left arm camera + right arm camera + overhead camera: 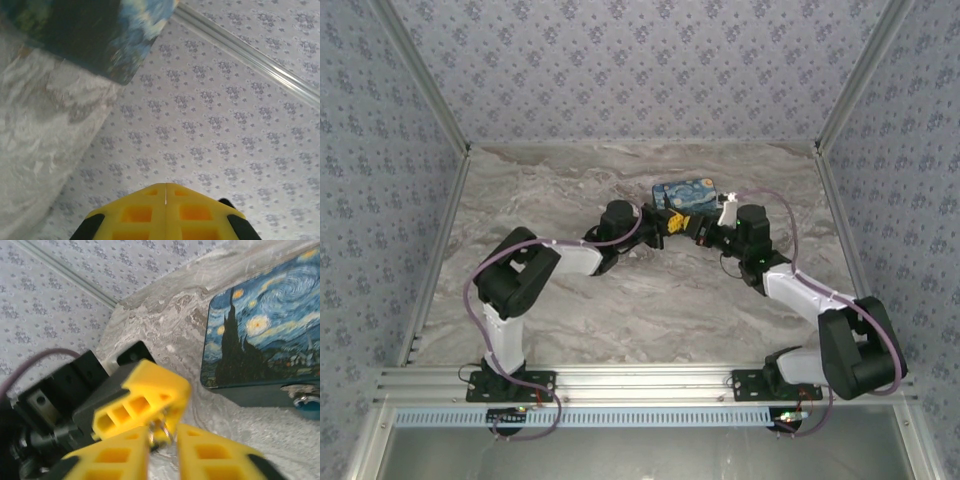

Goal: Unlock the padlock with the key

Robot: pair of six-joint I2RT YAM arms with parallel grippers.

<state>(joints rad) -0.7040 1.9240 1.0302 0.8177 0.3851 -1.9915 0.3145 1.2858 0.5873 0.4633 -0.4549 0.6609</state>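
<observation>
right hand (162,444) is opening to let go of a small silvery key (159,430), it seems. left hand (165,194) is pressed together, tip to tip with it. the padlock (306,404) sits on the table (160,325) against the painted box (265,325), just beyond the right hand, which is nearer. its loop is up against the box, and the keyhole end can't be read.

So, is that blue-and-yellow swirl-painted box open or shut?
Shut: the blue-and-yellow swirl-painted box has its lid flat against its dark base.
</observation>
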